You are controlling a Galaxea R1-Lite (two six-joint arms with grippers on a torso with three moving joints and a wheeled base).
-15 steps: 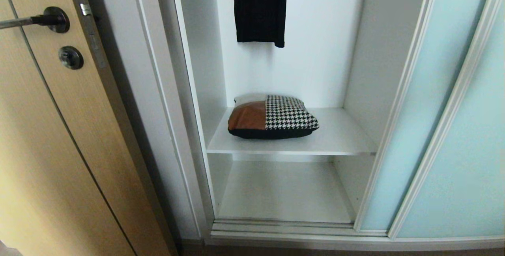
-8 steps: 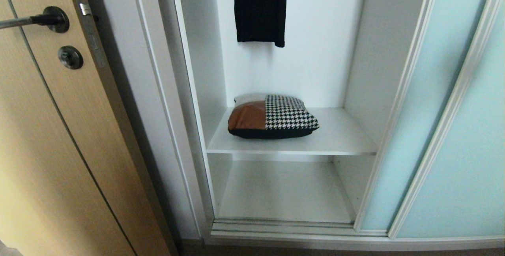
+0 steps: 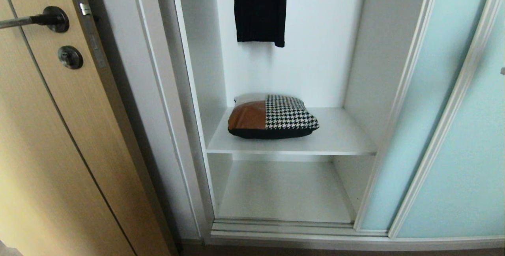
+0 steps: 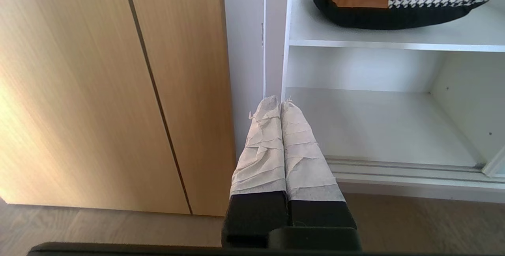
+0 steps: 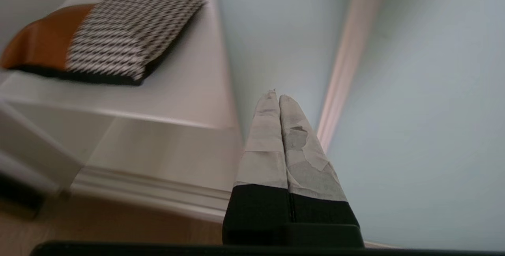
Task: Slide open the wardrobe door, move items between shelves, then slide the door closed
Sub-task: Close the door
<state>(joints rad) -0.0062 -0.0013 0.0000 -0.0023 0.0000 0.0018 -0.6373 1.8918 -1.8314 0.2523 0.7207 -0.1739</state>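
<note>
Wardrobe compartment: it stands open in the head view, white inside.
Sliding wardrobe door (image 3: pixel 418 122): frosted pale blue-green glass in a thin silver-white frame, pushed to the right side of the opening.
Cushion (image 3: pixel 272 117): it lies flat on the upper shelf, toward the left part of the board; tan-brown leather on the left, black-and-white houndstooth on the right, black below.
Upper shelf (image 3: pixel 343 135): a white board, its right part is bare.
Lower shelf (image 3: pixel 284 191): a white board under it, nothing lies on it.
Black garment (image 3: pixel 259 7): it hangs above the cushion, not touching it.
Wood door (image 3: pixel 51 149): light wood, left of the wardrobe, with a black handle (image 3: pixel 51 19).
Left gripper (image 4: pixel 281 104): clenched on nothing, taped fingers pressed together, low before the left post of the wardrobe.
Right gripper (image 5: pixel 276 96): also clenched and empty, close before the glass door, beside its frame strip.
Writing: no brand, label or text can be read anywhere.
</note>
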